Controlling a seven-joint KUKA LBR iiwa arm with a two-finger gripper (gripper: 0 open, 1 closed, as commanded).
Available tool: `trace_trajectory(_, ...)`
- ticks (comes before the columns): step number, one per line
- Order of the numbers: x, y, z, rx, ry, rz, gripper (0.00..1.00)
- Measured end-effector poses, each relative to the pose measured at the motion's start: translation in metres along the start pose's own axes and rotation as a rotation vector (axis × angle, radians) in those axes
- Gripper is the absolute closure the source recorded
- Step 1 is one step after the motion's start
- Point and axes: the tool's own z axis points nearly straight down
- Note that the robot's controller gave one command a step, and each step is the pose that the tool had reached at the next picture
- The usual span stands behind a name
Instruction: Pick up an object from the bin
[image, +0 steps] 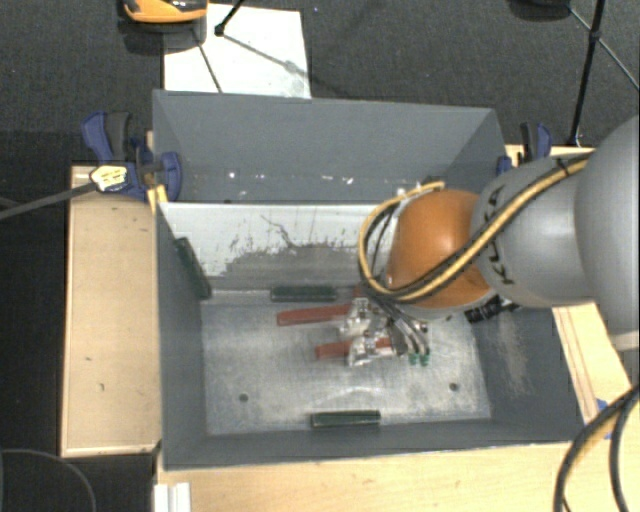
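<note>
A dark green bar (188, 268) is leaning against the left wall of the bin (240, 400), close to the back left corner, with its upper end lying on the wall and its lower end pointing down toward the floor. To its right, a second dark green bar (303, 293) is lying flat along the foot of the back wall, about midway across the bin. Just in front of that one, and apart from it, a long reddish-brown bar (312, 317) is lying almost parallel to it, with its right end running up to the hand. A little nearer the front edge, a shorter reddish-brown bar (332, 352) is lying flat on the floor, and its right end is meeting the lower part of the hand. Whether the two are touching is hard to tell. Along the front wall, a third dark green bar (345, 420) is lying flat, well apart from the rest. The hand (372, 348) is hanging low over the bin floor, right of centre, right at the end of the shorter reddish-brown bar. Whether it is open or closed cannot be told. Above it the orange cover (435, 250) is sitting on the wrist, with cables (372, 250) looping around its left side, and the grey arm (560, 230) is reaching in over the bin's right wall.
</note>
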Motion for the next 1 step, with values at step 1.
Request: trace_trajectory(1,-0.0124,-0.0168,-0.1462,0.004,0.011,0.016,1.00)
